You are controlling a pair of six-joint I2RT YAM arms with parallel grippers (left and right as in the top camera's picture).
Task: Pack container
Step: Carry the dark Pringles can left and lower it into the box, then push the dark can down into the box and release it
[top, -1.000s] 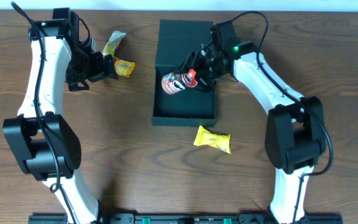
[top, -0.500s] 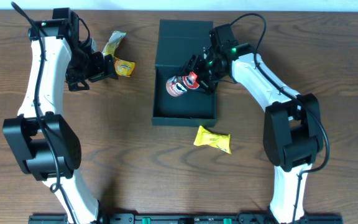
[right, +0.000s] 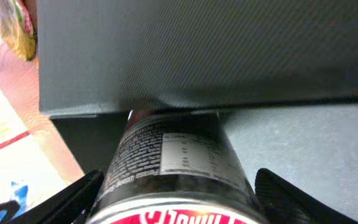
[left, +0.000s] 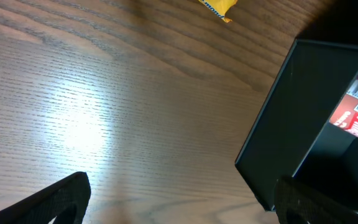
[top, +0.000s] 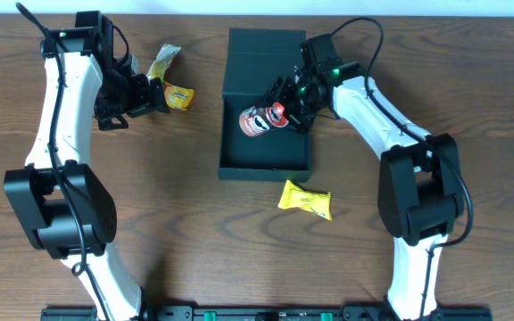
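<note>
The dark teal container (top: 266,159) stands open at mid-table, its flap lid laid back at the far side. My right gripper (top: 282,109) reaches into it and is shut on a red, white and black snack can (top: 257,121) that lies tilted inside, near the left wall. In the right wrist view the can (right: 176,155) fills the space between the fingers (right: 178,186), with its far end against the container wall (right: 216,56). My left gripper (top: 154,96) is open and empty over the table left of the container; its fingers (left: 182,205) frame bare wood.
An orange-yellow packet (top: 178,96) lies just right of the left gripper, and a yellow-green packet (top: 163,62) lies behind it. A yellow packet (top: 305,201) lies in front of the container. The left wrist view shows the container's corner (left: 291,112).
The right gripper has carried the can a little to the right and deeper into the container, then held nearly still. The left arm has not moved.
</note>
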